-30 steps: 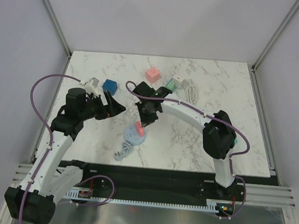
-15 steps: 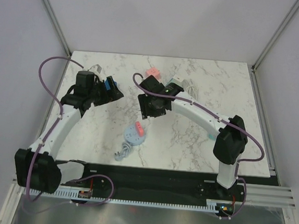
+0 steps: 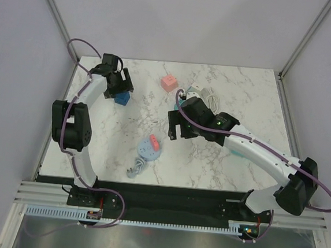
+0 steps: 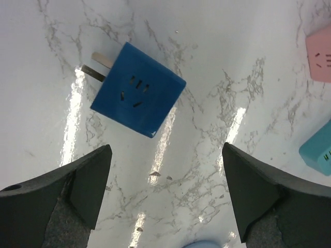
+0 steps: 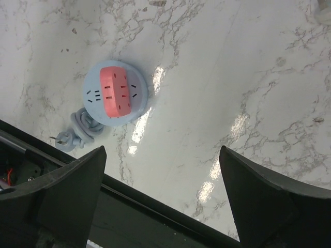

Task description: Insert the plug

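The red plug point(image 5: 116, 90) sits on the face of the round light-blue socket point(image 5: 93, 85), with nothing holding it. From above, this plug point(image 3: 152, 139) and socket point(image 3: 147, 151) lie near the table's front middle. My right gripper point(image 3: 172, 130) hangs open a short way up and to the right of them; in its wrist view the right gripper point(image 5: 163, 196) has nothing between its fingers. At the far left, my left gripper point(image 3: 121, 91) is open above a blue cube adapter point(image 4: 137, 88) with two metal prongs; the left gripper point(image 4: 165, 191) is empty.
The socket's grey-blue cable point(image 5: 80, 132) is coiled by the table's black front rail point(image 5: 155, 206). A pink cube adapter point(image 3: 169, 82) lies at the back. A teal adapter point(image 4: 318, 150) and a white adapter with cable point(image 3: 205, 95) lie beyond the right arm.
My right gripper opened, rose away from the red plug on the round socket and drew back to the right. The left arm reached farther toward the back, over the blue cube.
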`<action>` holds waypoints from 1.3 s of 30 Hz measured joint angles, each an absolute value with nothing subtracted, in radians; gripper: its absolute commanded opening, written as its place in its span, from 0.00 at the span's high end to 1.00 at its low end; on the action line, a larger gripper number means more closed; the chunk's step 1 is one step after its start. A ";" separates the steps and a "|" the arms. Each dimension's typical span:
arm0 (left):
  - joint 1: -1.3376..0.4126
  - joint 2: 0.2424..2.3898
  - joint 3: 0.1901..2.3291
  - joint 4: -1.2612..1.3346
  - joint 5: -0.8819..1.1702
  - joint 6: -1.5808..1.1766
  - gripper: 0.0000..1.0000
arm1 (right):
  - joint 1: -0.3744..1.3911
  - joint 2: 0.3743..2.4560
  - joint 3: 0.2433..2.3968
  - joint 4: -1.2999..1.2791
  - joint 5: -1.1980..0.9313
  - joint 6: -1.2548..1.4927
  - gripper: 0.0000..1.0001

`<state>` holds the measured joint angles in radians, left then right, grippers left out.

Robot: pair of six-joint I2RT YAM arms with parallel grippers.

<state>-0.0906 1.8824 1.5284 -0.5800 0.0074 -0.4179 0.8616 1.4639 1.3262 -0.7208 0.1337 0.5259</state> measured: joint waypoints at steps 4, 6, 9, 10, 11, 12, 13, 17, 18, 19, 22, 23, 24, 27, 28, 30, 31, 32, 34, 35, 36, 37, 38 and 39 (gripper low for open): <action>-0.073 1.927 1.605 -0.659 -0.062 -0.520 0.01 | 0.862 1.401 1.279 -0.685 0.141 0.523 0.02; -0.064 1.942 1.650 -0.698 -0.083 -0.588 0.01 | 0.862 1.388 1.271 -0.662 0.139 0.522 0.02; -0.052 1.993 1.748 -0.759 -0.089 -0.682 0.01 | 0.861 1.388 1.263 -0.638 0.134 0.519 0.02; -0.050 2.014 1.776 -0.772 -0.089 -0.709 0.01 | 0.861 1.387 1.258 -0.635 0.134 0.517 0.02; -0.047 2.030 1.793 -0.781 -0.088 -0.732 0.01 | 0.861 1.387 1.256 -0.635 0.134 0.515 0.02; -0.047 2.045 1.802 -0.792 -0.088 -0.756 0.01 | 0.861 1.387 1.252 -0.633 0.133 0.512 0.02; -0.046 2.054 1.804 -0.800 -0.088 -0.772 0.01 | 0.861 1.387 1.249 -0.635 0.134 0.508 0.02; -0.046 2.093 1.805 -0.846 -0.087 -0.824 0.01 | 0.861 1.387 1.248 -0.631 0.134 0.498 0.02; -0.046 2.101 1.807 -0.851 -0.086 -0.826 0.02 | 0.861 1.387 1.248 -0.629 0.134 0.496 0.02; -0.046 2.110 1.809 -0.855 -0.085 -0.827 0.02 | 0.861 1.387 1.247 -0.626 0.135 0.494 0.02; -0.046 2.140 1.824 -0.862 -0.084 -0.826 0.03 | 0.861 1.387 1.243 -0.615 0.135 0.491 0.02; -0.046 2.150 1.828 -0.865 -0.083 -0.826 0.04 | 0.861 1.387 1.240 -0.612 0.134 0.490 0.02; -0.046 2.158 1.831 -0.863 -0.073 -0.826 0.05 | 0.861 1.387 1.238 -0.609 0.134 0.488 0.02; -0.046 2.180 1.857 -0.865 -0.068 -0.822 0.11 | 0.861 1.387 1.232 -0.605 0.135 0.480 0.02; -0.047 2.192 1.868 -0.863 -0.068 -0.817 0.16 | 0.861 1.387 1.231 -0.603 0.137 0.474 0.02; -0.047 2.214 1.887 -0.865 -0.057 -0.805 0.26 | 0.861 1.387 1.227 -0.600 0.146 0.468 0.02; -0.047 2.222 1.895 -0.865 -0.047 -0.796 0.37 | 0.861 1.387 1.225 -0.599 0.153 0.464 0.02; -0.047 2.226 1.903 -0.864 -0.038 -0.784 0.43 | 0.861 1.387 1.224 -0.599 0.158 0.459 0.02; -0.047 2.226 1.905 -0.859 -0.019 -0.757 0.66 | 0.861 1.387 1.223 -0.598 0.170 0.448 0.02; -0.047 2.226 1.905 -0.857 -0.007 -0.739 0.73 | 0.861 1.387 1.223 -0.598 0.178 0.446 0.02; -0.047 2.225 1.905 -0.856 0.004 -0.722 0.80 | 0.860 1.387 1.223 -0.598 0.187 0.443 0.02; -0.047 2.223 1.904 -0.856 0.010 -0.707 0.92 | 0.859 1.387 1.223 -0.598 0.196 0.440 0.02; -0.048 2.220 1.900 -0.856 0.015 -0.694 0.98 | 0.857 1.387 1.223 -0.598 0.202 0.439 0.02; -0.049 2.212 1.889 -0.853 0.022 -0.680 0.98 | 0.853 1.387 1.223 -0.598 0.208 0.436 0.02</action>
<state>-0.0486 2.2124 1.8893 -0.8532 0.0216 -0.6800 0.8532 1.3872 1.2232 -0.5980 0.2077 0.4358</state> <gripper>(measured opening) 0.616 0.982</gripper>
